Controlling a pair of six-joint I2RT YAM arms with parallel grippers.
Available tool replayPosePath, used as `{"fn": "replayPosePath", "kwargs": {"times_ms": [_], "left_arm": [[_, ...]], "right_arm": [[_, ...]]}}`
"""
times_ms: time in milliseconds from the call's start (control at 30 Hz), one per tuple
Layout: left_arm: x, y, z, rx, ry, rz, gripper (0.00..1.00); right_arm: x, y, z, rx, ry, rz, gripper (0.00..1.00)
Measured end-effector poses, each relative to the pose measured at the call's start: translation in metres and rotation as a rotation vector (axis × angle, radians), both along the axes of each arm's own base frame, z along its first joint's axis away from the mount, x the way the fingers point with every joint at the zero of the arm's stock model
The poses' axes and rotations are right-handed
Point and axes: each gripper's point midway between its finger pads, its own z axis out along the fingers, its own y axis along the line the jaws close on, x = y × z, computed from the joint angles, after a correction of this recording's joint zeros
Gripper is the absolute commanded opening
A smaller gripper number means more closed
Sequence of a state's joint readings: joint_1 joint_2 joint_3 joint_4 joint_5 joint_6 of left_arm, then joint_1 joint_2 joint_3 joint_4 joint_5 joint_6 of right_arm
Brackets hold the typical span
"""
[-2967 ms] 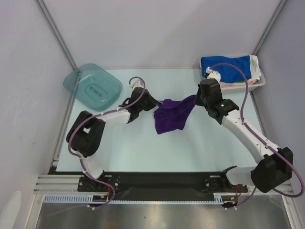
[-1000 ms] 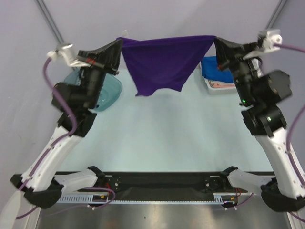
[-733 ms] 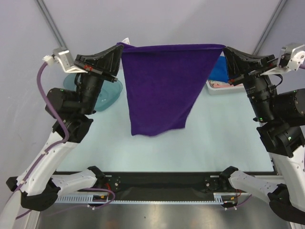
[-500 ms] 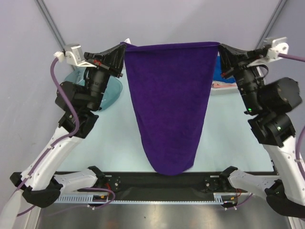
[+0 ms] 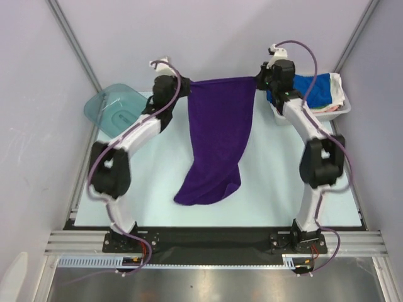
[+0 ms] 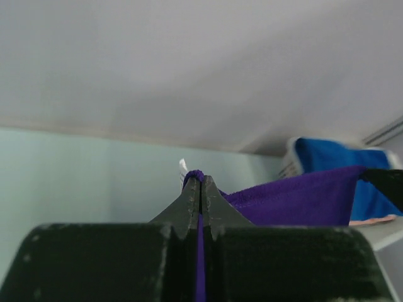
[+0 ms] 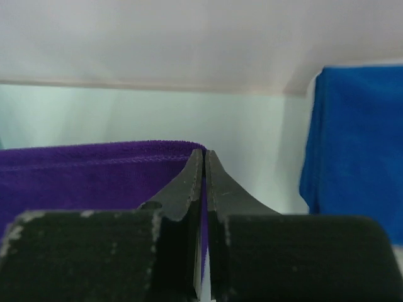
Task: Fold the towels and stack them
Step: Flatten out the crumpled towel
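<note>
The dark purple towel (image 5: 217, 138) is stretched between my two grippers at the far side of the table, its lower end lying on the table near the front. My left gripper (image 5: 182, 85) is shut on its left top corner (image 6: 196, 176). My right gripper (image 5: 258, 80) is shut on its right top corner (image 7: 203, 152). The royal blue towel (image 5: 302, 88) lies in the white tray (image 5: 337, 112) at the back right and shows in the right wrist view (image 7: 356, 145). The green towel is out of view.
A teal plastic tub stands at the back left. White cloth (image 5: 339, 88) and a pinkish item (image 5: 324, 109) sit in the tray beside the blue towel. Frame posts stand at both back corners.
Both arms have swung from high near the camera down and far back, carrying the spread purple towel; its lower end now rests on the table.
</note>
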State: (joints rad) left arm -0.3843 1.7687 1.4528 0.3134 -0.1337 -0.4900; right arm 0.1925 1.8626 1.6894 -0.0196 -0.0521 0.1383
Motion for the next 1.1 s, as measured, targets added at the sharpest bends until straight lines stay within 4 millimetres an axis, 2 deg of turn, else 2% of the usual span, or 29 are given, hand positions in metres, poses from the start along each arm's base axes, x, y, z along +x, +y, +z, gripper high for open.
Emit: {"fn": "replayPosePath", "kwargs": {"times_ms": [33, 67, 133, 200, 267, 367, 500, 567, 633, 833, 1100], "left_arm": [[0.015, -0.001, -0.023, 0.007, 0.038, 0.004, 0.00], [0.031, -0.001, -0.047, 0.016, 0.078, 0.012, 0.00], [0.062, 0.001, -0.093, 0.020, 0.156, 0.022, 0.00], [0.083, 0.005, -0.115, 0.016, 0.185, 0.031, 0.00], [0.098, 0.010, -0.125, 0.009, 0.197, 0.042, 0.00], [0.112, 0.015, -0.108, -0.003, 0.167, 0.053, 0.00], [0.120, 0.015, -0.062, -0.032, 0.071, 0.053, 0.00], [0.120, 0.015, -0.052, -0.040, 0.047, 0.054, 0.00], [0.117, 0.017, -0.053, -0.039, 0.050, 0.061, 0.00], [0.111, 0.023, -0.073, -0.024, 0.101, 0.069, 0.00], [0.111, 0.025, -0.075, -0.032, 0.116, 0.058, 0.00]], "right_arm": [[0.018, 0.000, -0.020, 0.006, 0.030, -0.001, 0.00], [0.036, 0.001, -0.050, 0.014, 0.081, 0.000, 0.00], [0.063, 0.003, -0.093, 0.033, 0.155, 0.007, 0.00], [0.078, 0.006, -0.121, 0.051, 0.200, 0.011, 0.00], [0.085, 0.009, -0.135, 0.063, 0.226, 0.020, 0.00], [0.092, 0.014, -0.123, 0.088, 0.206, 0.030, 0.00], [0.102, 0.015, -0.080, 0.117, 0.115, 0.035, 0.00], [0.105, 0.013, -0.064, 0.130, 0.076, 0.038, 0.00], [0.104, 0.013, -0.062, 0.141, 0.066, 0.042, 0.00], [0.099, 0.016, -0.069, 0.150, 0.098, 0.054, 0.00], [0.098, 0.019, -0.071, 0.172, 0.115, 0.059, 0.00]]}}
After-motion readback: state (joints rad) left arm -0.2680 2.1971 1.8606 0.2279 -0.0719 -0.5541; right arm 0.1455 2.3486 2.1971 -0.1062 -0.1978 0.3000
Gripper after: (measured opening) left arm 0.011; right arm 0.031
